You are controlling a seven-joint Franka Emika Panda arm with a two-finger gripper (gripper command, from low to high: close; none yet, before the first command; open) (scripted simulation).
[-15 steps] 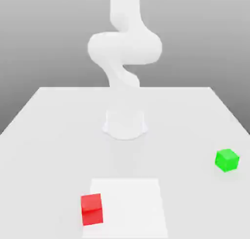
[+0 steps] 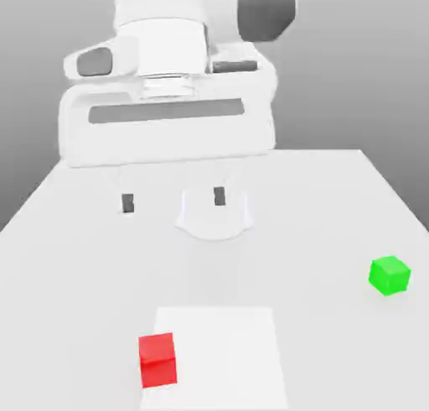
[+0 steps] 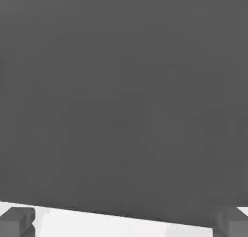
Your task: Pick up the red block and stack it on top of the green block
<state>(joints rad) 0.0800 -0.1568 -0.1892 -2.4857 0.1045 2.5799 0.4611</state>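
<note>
We see a white table (image 2: 352, 191) w/ two small cubes and a white robot arm. What changed: half a sec ago the arm stood upright at the back, wrist tucked high and no fingers showing; now the hand looms large across the upper part of the exterior view, approx 12 o'clock from the frame's centre. The gripper (image 2: 173, 200) hangs beneath it, pointing down, its two dark fingertips (image 2: 127, 203) spread wide apart w/ nothing between them. It holds nothing.

The red block (image 2: 157, 360) sits on the table at approx 7 o'clock from the frame's centre, touching the edge of a paler square patch (image 2: 226, 351). The green block (image 2: 390, 275) sits at approx 4 o'clock, well apart from the red one. Neither cube has shifted between the two frames; both rest flat, untouched.

In the hand view the fingertips (image 3: 17, 221) frame a strip of white table under a dark grey backdrop.

Our reading: the arm has only swung into a ready pose. The pick hasn't begun; the gripper is well apart from the red block, at approx 12 o'clock from it. Next it must travel toward the red block and descend over it.
</note>
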